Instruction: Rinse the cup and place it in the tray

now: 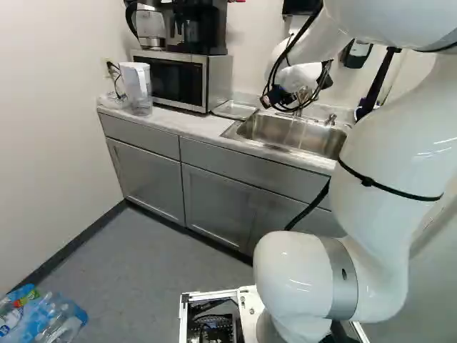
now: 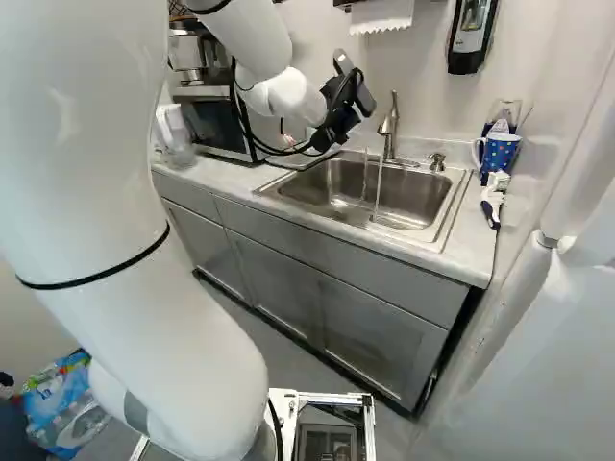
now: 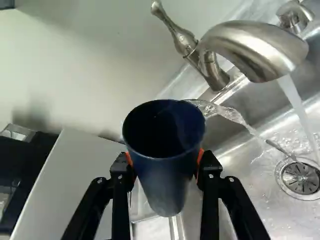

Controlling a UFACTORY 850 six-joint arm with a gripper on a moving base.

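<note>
Above the sink's left part, my gripper [image 2: 354, 104] shows in the right base view; the cup is hard to make out there. The wrist view has the gripper [image 3: 165, 162] shut on a dark blue cup [image 3: 167, 175], an orange pad at either side. Water streams off the cup's rim into the sink [image 3: 240, 200]. Beside the cup, the faucet [image 3: 255, 47] runs with a separate stream [image 3: 299, 112] that misses the cup. A shallow metal tray [image 1: 234, 109] lies on the counter between microwave and sink in the left base view.
The microwave [image 1: 178, 80] and a water pitcher [image 1: 136, 86] stand on the counter [image 1: 196, 127]. Right of the sink are a blue dotted mug [image 2: 500, 154] and a white brush-like item [image 2: 494, 197]. A soap dispenser [image 2: 471, 36] hangs on the wall. Bottle packs [image 1: 43, 314] lie on the floor.
</note>
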